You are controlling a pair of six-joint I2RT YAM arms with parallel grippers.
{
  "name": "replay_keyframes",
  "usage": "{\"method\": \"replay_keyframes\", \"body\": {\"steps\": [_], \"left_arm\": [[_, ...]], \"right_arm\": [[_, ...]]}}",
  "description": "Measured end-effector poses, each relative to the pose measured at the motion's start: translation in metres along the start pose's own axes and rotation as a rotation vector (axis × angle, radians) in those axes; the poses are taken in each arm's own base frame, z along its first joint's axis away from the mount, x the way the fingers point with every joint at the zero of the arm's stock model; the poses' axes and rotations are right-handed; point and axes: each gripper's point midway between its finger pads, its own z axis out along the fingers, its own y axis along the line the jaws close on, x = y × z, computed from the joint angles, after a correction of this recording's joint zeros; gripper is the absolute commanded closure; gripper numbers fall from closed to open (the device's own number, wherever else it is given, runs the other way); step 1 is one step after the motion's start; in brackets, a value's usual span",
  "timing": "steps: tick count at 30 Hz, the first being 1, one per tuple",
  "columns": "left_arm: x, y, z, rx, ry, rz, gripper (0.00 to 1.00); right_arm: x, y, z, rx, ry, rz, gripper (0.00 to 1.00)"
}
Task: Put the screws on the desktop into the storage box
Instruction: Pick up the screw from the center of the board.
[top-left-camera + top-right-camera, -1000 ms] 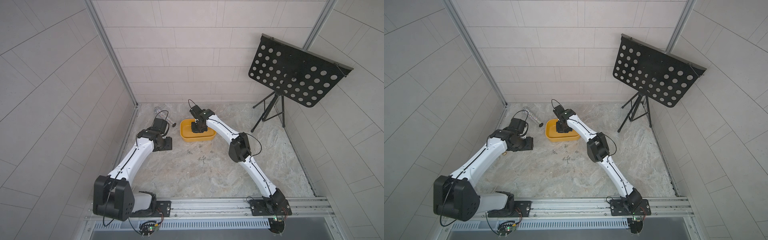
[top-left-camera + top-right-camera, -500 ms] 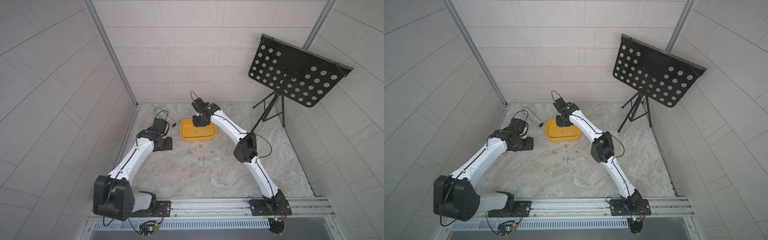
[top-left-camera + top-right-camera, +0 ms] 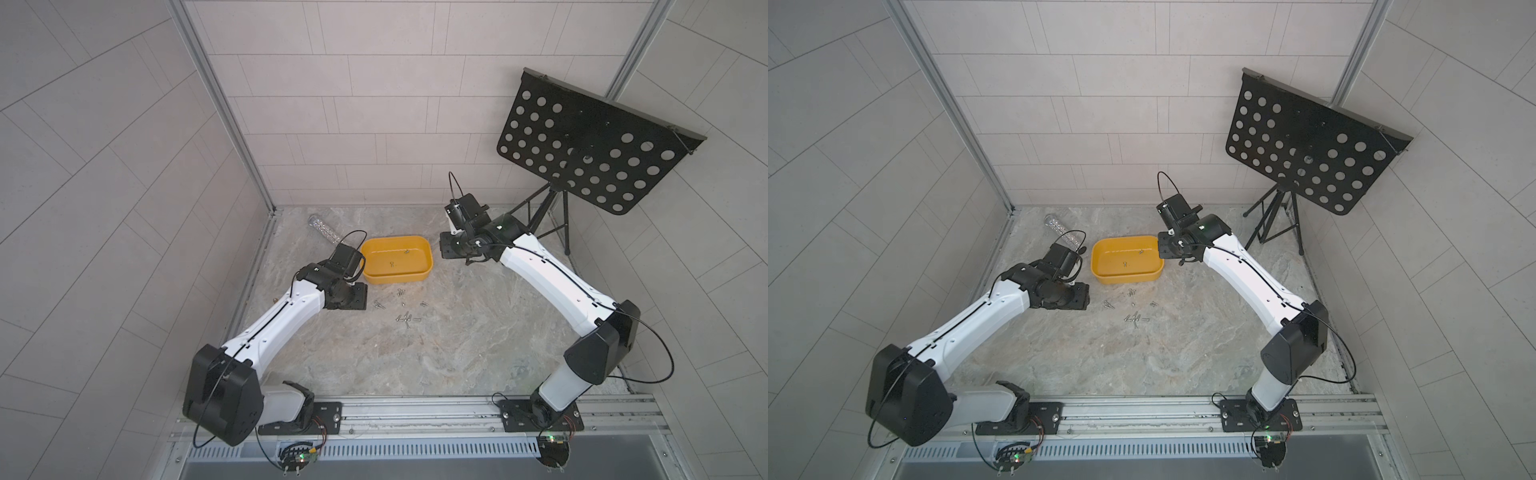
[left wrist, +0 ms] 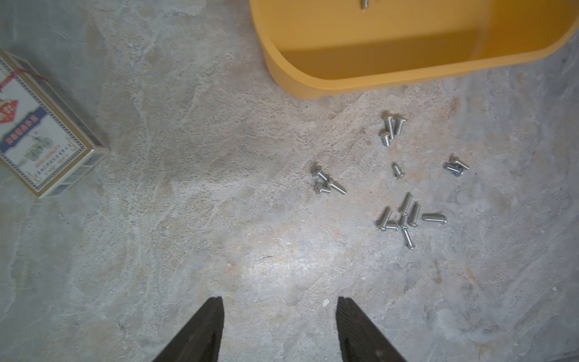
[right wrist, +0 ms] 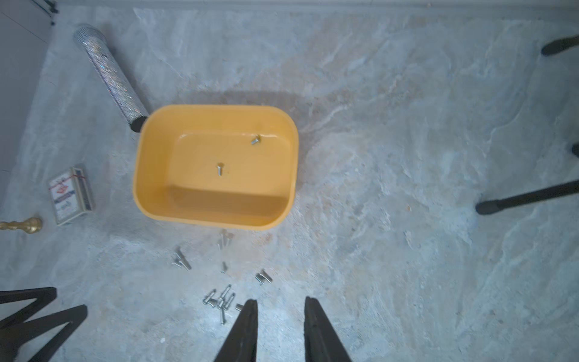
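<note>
Small silver-grey metal screws (image 3: pixel 405 309) lie scattered on the grey-beige marbled desktop (image 3: pixel 457 353) at centre frame in both top views, just below the shallow yellow plastic storage box (image 3: pixel 395 277); two lie inside it. Left gripper (image 4: pixel 279 302) jaws: wide apart, empty. Right gripper (image 5: pixel 280 302) jaws: narrowly apart, empty.

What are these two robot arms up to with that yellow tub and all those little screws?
They are collecting screws into the storage box. Two screws already lie inside it. The loose screws, over a dozen, are scattered on the desktop just in front of the box. Neither arm holds anything right now. The left gripper hovers open beside the loose screws, and the right gripper is open too, raised above the desktop near the box.
</note>
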Motion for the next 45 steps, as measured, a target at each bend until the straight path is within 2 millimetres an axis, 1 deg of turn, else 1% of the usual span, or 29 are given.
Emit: {"method": "replay_keyframes", "body": {"steps": [3, 5, 7, 10, 14, 19, 25, 35, 45], "left_arm": [[0.005, -0.013, 0.009, -0.011, 0.038, 0.021, 0.37], [0.005, -0.022, 0.017, -0.025, 0.059, 0.041, 0.39], [0.004, -0.033, 0.025, -0.036, 0.079, 0.065, 0.42], [0.004, -0.043, 0.036, -0.051, 0.105, 0.088, 0.43], [0.004, -0.046, 0.047, -0.072, 0.132, 0.091, 0.45], [-0.006, -0.05, 0.059, -0.092, 0.143, 0.094, 0.46], [-0.014, -0.051, 0.068, -0.117, 0.148, 0.098, 0.48], [-0.004, -0.046, 0.092, -0.153, 0.212, 0.103, 0.51], [-0.005, -0.042, 0.104, -0.161, 0.228, 0.093, 0.52]], "right_arm": [[0.03, -0.027, 0.004, 0.039, 0.048, 0.017, 0.69], [0.044, -0.039, 0.001, 0.049, 0.062, 0.028, 0.7], [0.053, -0.05, -0.004, 0.052, 0.061, 0.04, 0.7], [0.063, -0.064, -0.012, 0.053, 0.053, 0.06, 0.7], [0.073, -0.076, -0.014, 0.058, 0.059, 0.073, 0.7], [0.084, -0.079, -0.008, 0.051, 0.095, 0.063, 0.7], [0.087, -0.077, -0.005, 0.035, 0.107, 0.055, 0.71], [0.087, -0.075, -0.002, 0.027, 0.111, 0.044, 0.71], [0.088, -0.075, 0.003, 0.028, 0.125, 0.039, 0.71]]}}
